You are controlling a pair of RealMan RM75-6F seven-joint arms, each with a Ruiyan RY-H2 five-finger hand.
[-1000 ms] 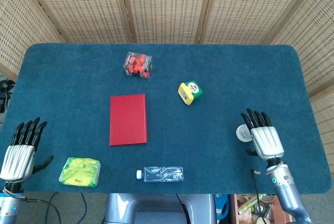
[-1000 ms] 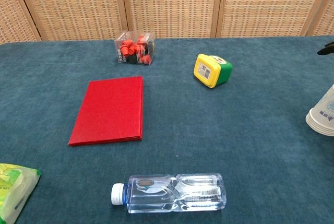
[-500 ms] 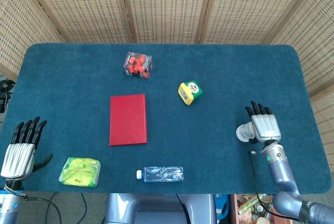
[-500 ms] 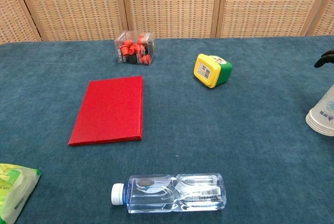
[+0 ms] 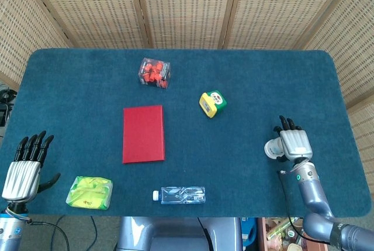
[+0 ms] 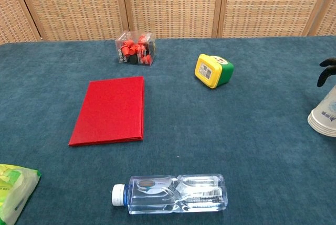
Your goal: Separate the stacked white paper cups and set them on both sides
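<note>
Stacked white paper cups (image 6: 324, 115) standing upside down near right edge of blue table (image 5: 245, 81), rims pointing down, well right of yellow-green box (image 5: 212, 103). Still nested, several rims visible in chest view; nothing separated, nothing placed on either side. Task judged barely begun: grasp, pull-apart and both placements all left.

Right hand (image 5: 294, 142) just right of the cups, fingers and thumb around the stack, tips dark at chest view's right edge. Contact or grip not resolvable, cannot tell whether closed on the stack.

Left hand (image 5: 23, 168) far left of the box, off the table's near-left corner, fingers spread, holding nothing.

Around: red booklet (image 5: 143, 133) left of the box, clear case of red pieces (image 5: 154, 72) up-left of it, water bottle (image 5: 181, 195) lying below it, green packet (image 5: 89, 192) far lower left.
</note>
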